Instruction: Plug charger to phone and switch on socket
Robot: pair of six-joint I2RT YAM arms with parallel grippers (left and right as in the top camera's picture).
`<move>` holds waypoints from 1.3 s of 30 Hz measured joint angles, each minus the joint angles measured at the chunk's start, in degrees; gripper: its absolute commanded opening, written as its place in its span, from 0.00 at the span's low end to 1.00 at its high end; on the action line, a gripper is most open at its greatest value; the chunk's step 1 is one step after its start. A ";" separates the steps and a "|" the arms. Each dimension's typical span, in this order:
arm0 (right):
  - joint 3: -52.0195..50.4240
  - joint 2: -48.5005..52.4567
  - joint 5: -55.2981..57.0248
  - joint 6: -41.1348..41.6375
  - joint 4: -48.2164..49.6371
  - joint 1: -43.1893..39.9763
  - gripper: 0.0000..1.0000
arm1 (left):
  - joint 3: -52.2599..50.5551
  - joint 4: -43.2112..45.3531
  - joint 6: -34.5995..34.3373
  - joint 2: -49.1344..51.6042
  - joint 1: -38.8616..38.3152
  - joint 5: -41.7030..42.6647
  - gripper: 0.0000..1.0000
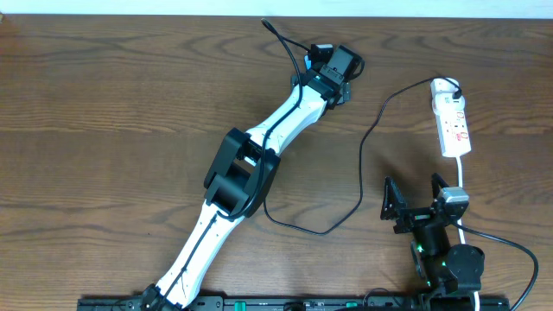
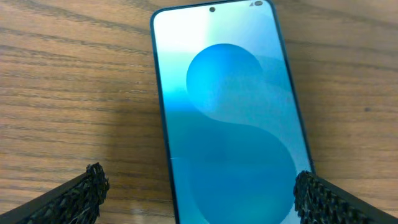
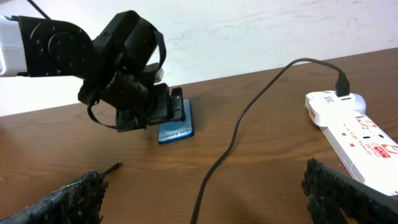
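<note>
Jaws of the left gripper [image 2: 199,190] stand wide and empty, either side of the phone's [image 2: 224,106] near end. It lies flat, screen up, long axis running away from the wrist, with bare table [image 1: 104,104] around. The right gripper [image 1: 416,194], also spread and empty, hangs near the socket [image 1: 454,121], the charger [image 1: 363,155] looping between.

The only lettering to be made out is a small white line, seemingly "Galaxy S25+", on the blue screen of the phone [image 3: 177,129], while the red markings on the socket [image 3: 357,134] are too small to read.
</note>
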 measured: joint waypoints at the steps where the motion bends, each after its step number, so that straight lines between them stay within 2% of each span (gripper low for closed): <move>1: 0.00 0.00 0.00 0.00 -0.02 0.00 0.99 | 0.00 0.24 -0.24 0.00 -0.02 0.26 0.98; 14: 0.00 0.00 0.00 0.00 0.00 0.00 0.99 | 0.00 1.18 -7.15 0.00 -1.03 0.39 0.98; 19: 0.00 0.00 0.00 0.00 -0.02 0.00 0.99 | 0.00 1.38 -7.72 0.00 -1.88 -0.17 0.98; 30: 0.00 0.00 0.00 0.00 0.00 0.00 0.99 | 0.00 1.57 -8.02 0.02 -4.46 -8.28 0.98; 39: 0.00 0.00 -0.02 -0.02 -0.02 0.00 0.99 | -0.92 3.30 -8.02 0.31 -4.33 -9.07 0.98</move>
